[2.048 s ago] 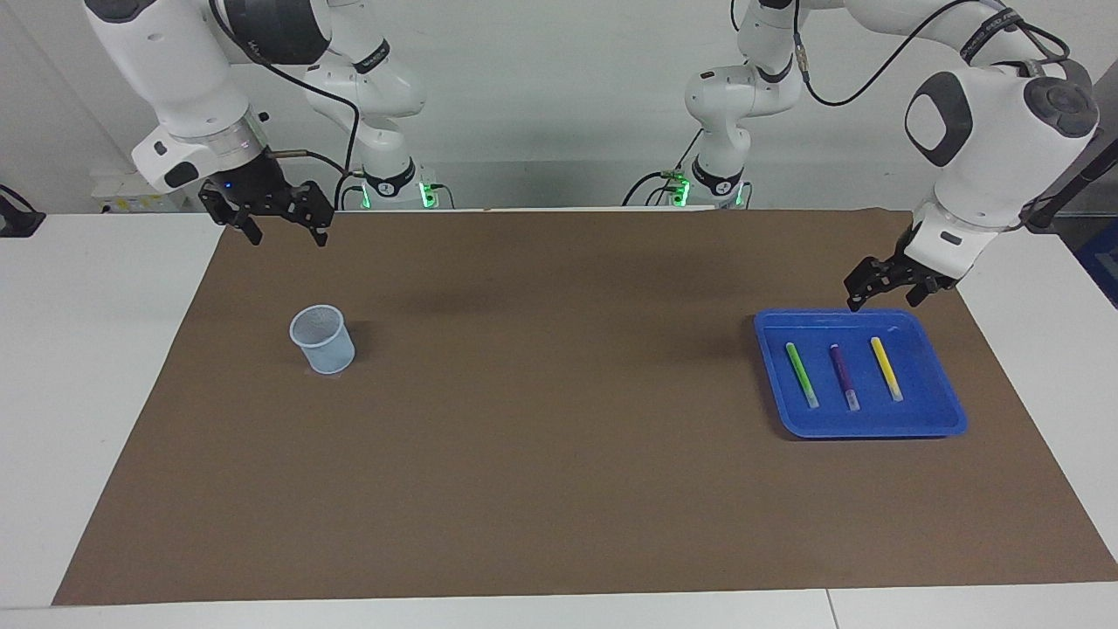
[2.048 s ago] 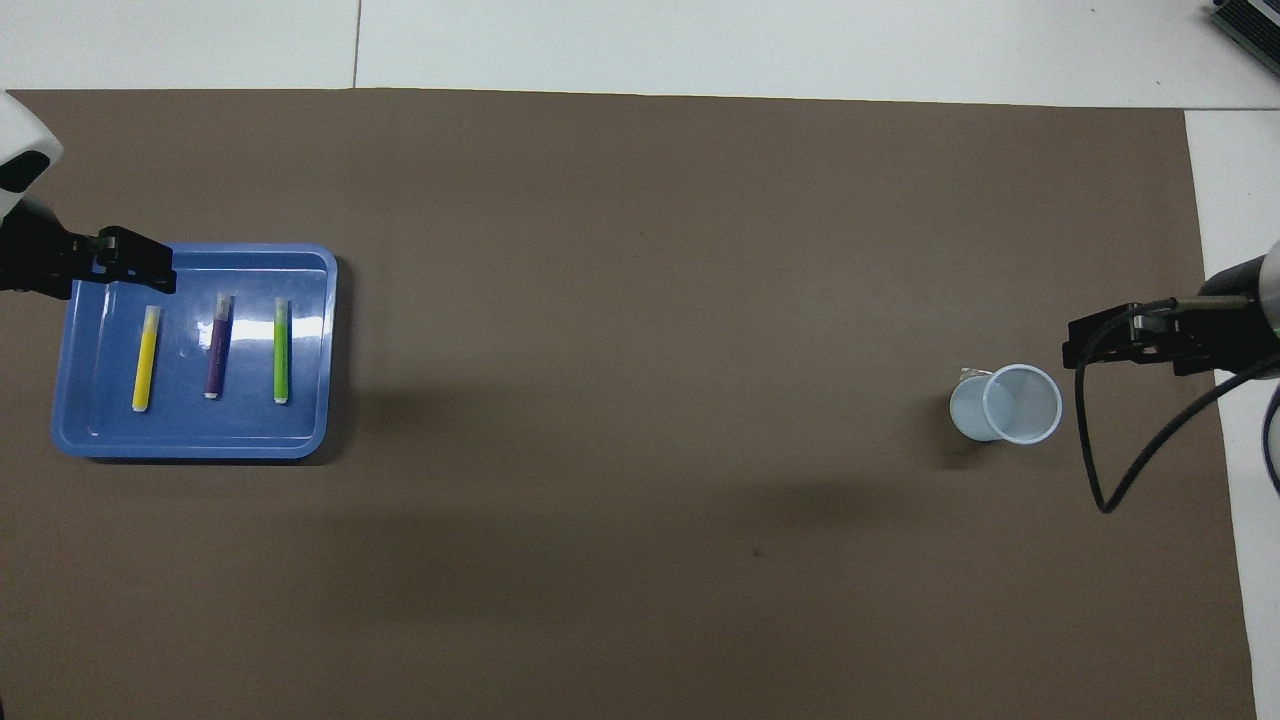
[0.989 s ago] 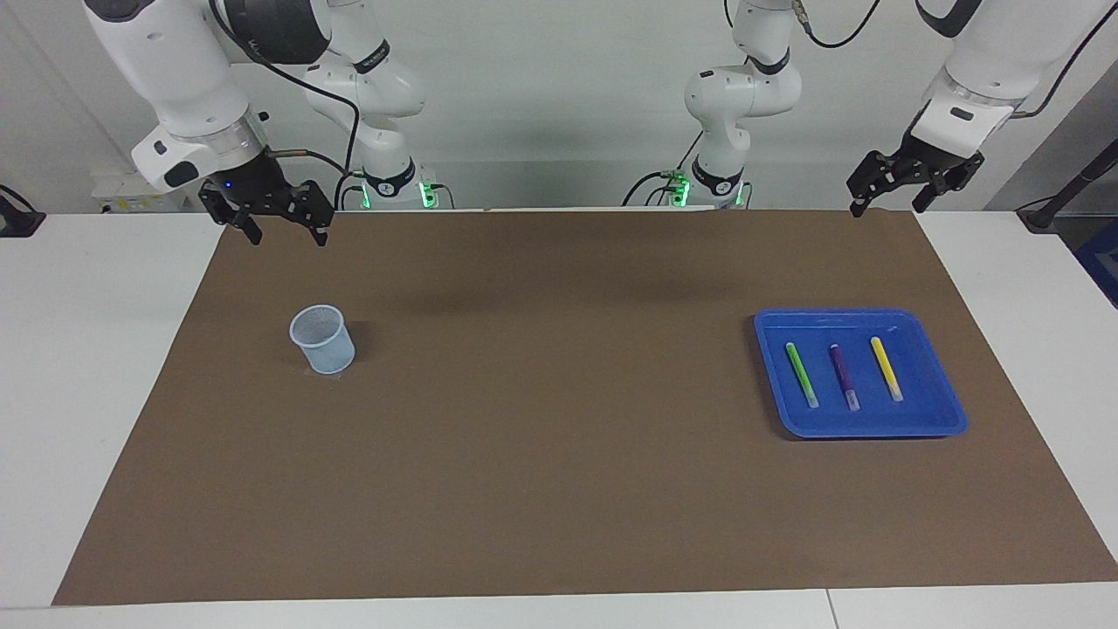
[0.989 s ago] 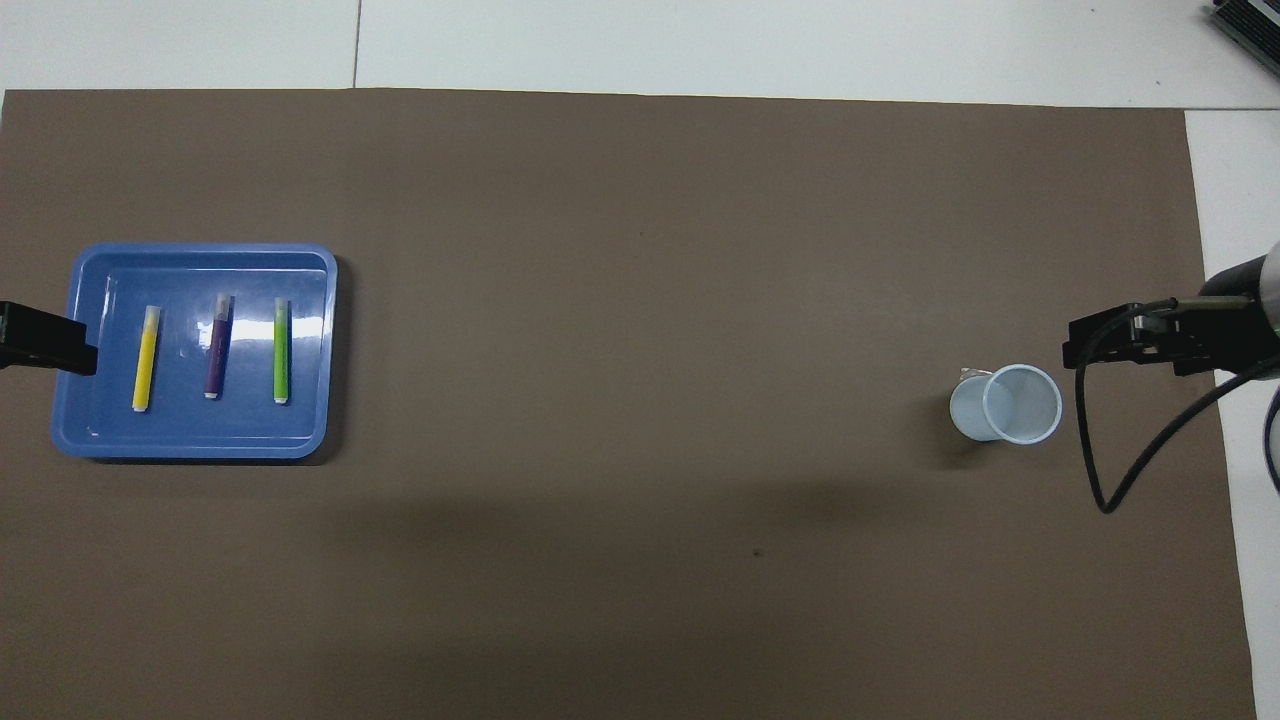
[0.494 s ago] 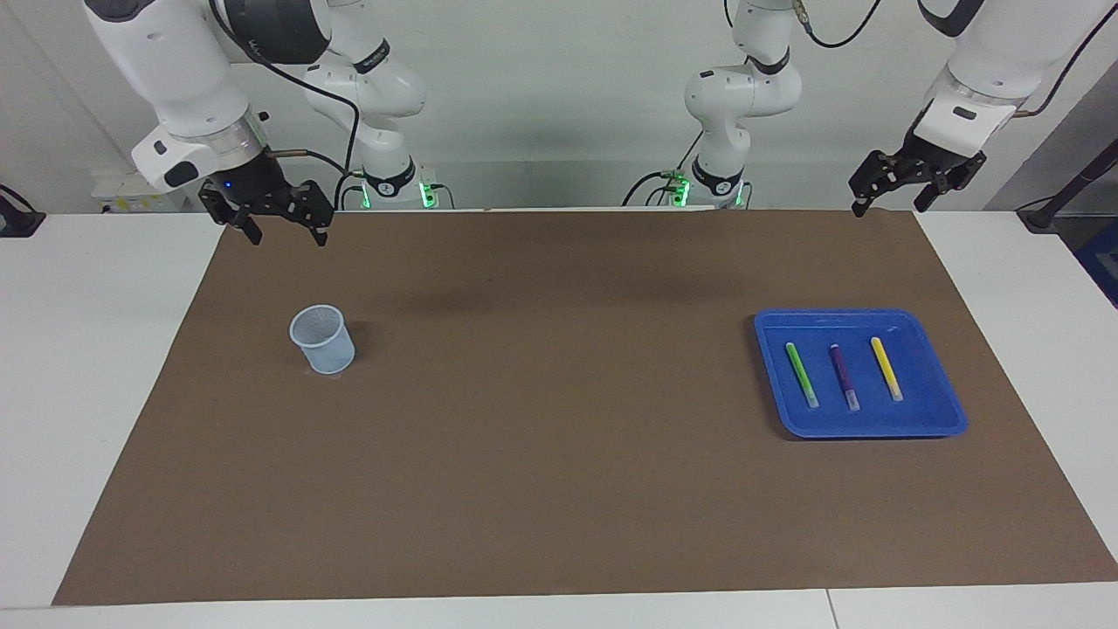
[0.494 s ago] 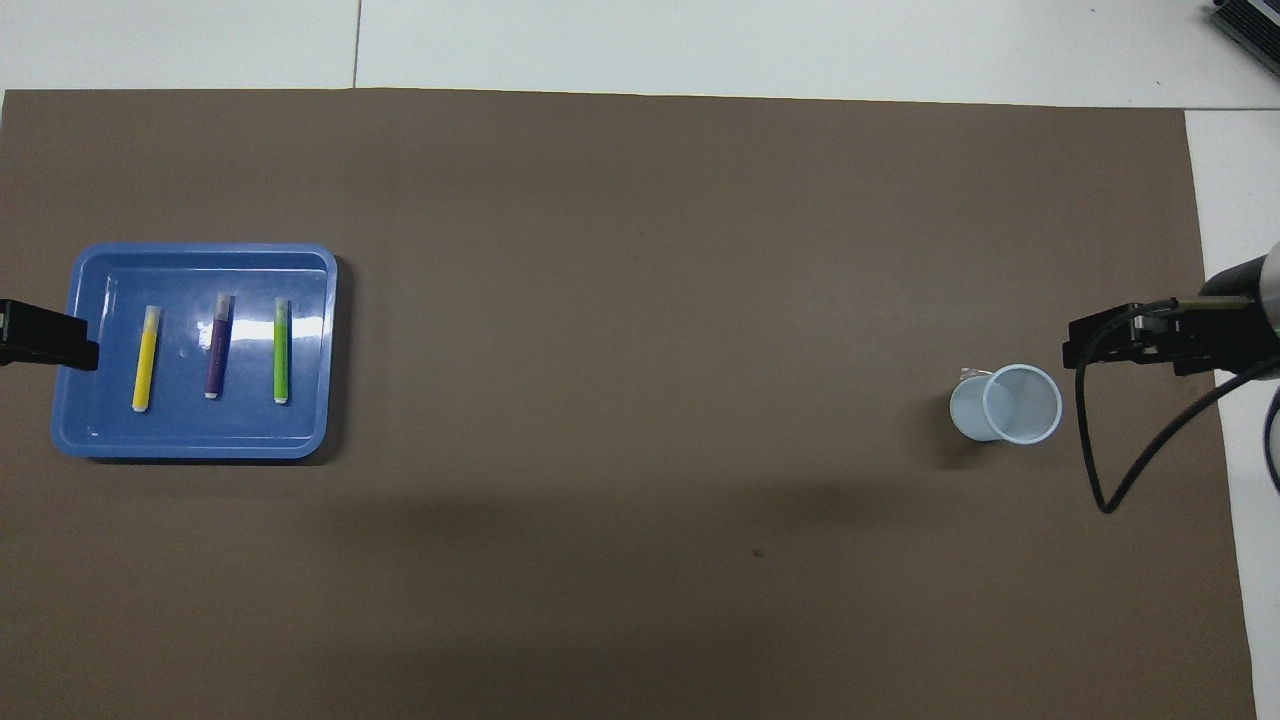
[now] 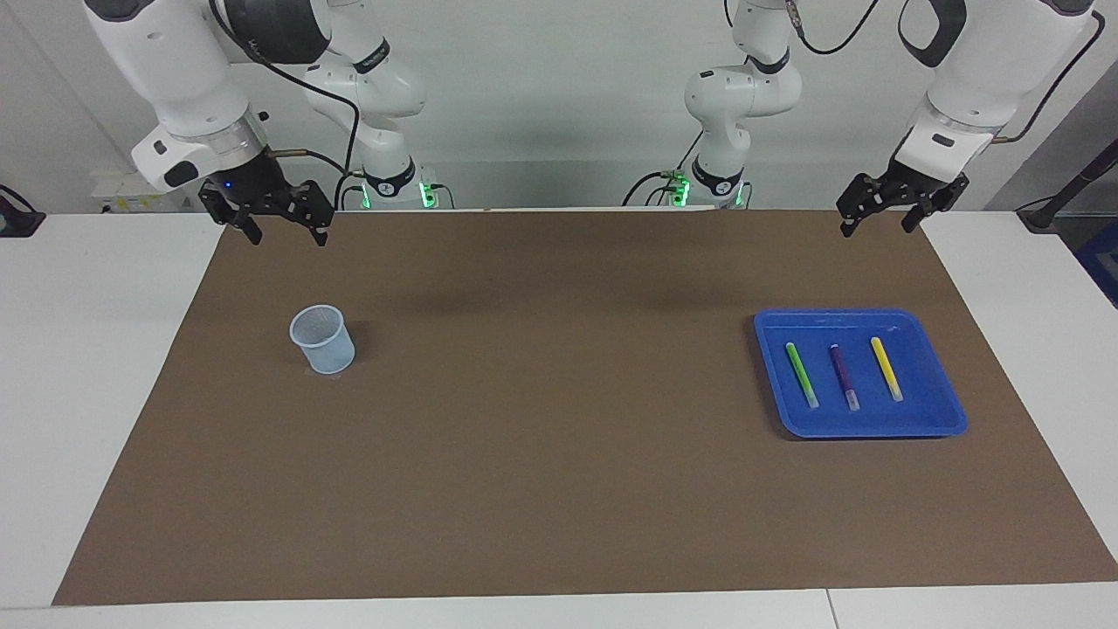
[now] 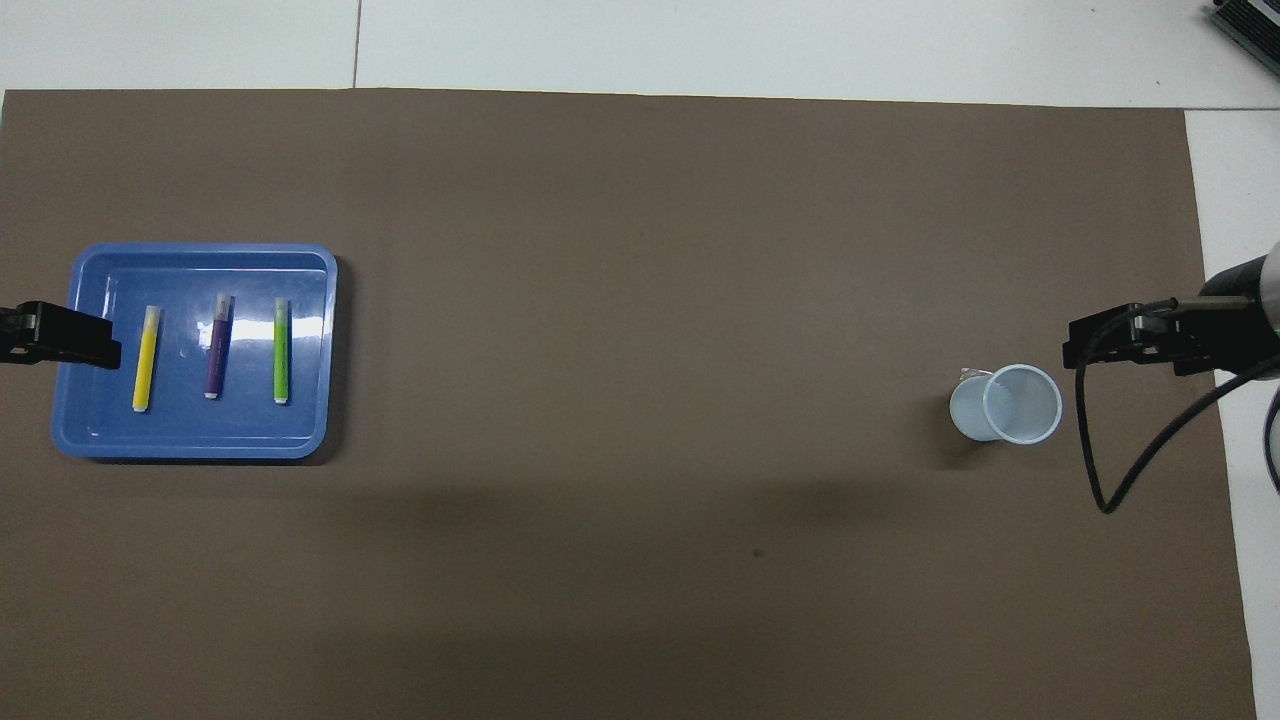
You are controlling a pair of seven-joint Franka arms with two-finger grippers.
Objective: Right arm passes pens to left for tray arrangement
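Left gripper (image 7: pixel 878 217): fingers spread wide, holding nothing, touching nothing; raised in the air over the tray's outer rim, at the left arm's end of the table. In the overhead view only its black tip (image 8: pixel 62 335) shows, overlapping the tray rim without contact.

Right gripper (image 7: pixel 279 229): fingers likewise spread wide, empty, small blue light lit; hanging over the mat edge at the right arm's end, arm waiting.

Blue tray (image 7: pixel 948 411) flat on the brown mat (image 7: pixel 541 437), toward the left arm's end. Inside, three pens lying side by side, roughly parallel, apart from one another, pale ends pointing away from the robots: green pen (image 7: pixel 801 374), purple pen (image 7: pixel 844 376) in the middle, yellow pen (image 7: pixel 886 368) nearest the table's end.

Pale-blue mesh cup (image 7: pixel 322 339) upright on the mat toward the right arm's end, well apart from the tray. Black cable (image 8: pixel 1110 470) looping from the right arm beside the cup, not touching it.
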